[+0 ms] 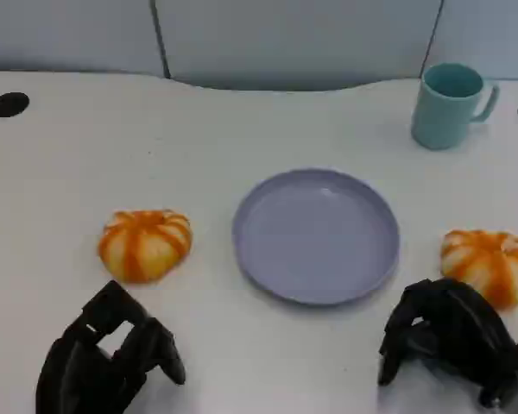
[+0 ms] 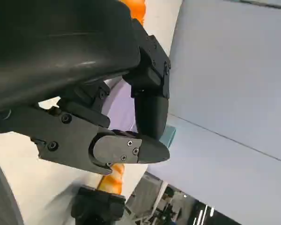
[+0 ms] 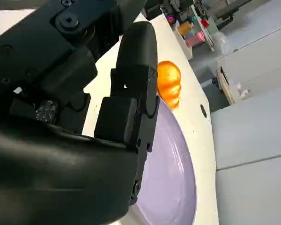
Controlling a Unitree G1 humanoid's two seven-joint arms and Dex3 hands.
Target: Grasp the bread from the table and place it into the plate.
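**Two buns wait beside a bare plate, both hands low and holding nothing**

The lavender plate (image 1: 316,235) sits at the middle of the white surface (image 1: 198,138), and nothing lies in it, so the placing step is not yet done. Two orange-and-white striped pieces of bread flank it: the left bread (image 1: 145,244) rests a little apart from the plate's left rim, and the right bread (image 1: 490,263) rests just off its right rim. Having one on each side puts a bun within reach of either arm, which reads as a deliberate layout.

The left hand (image 1: 104,358) hovers low at the near edge, just in front of the left bread but not touching it. Its fingers (image 1: 160,345) are curled downward with gaps between them and nothing in them; the left wrist view shows the same loose curl, with plate and bun beyond the fingertips. The right hand (image 1: 453,336) sits just in front of the right bread, nearly against it, its fingers (image 1: 397,341) also bent down and empty. I cannot tell whether it touches the bun.

A teal mug (image 1: 449,105) stands at the far right, well clear of the likely path to the plate.

My judgement: the task is at its approach stage, with a grasp yet to be made.
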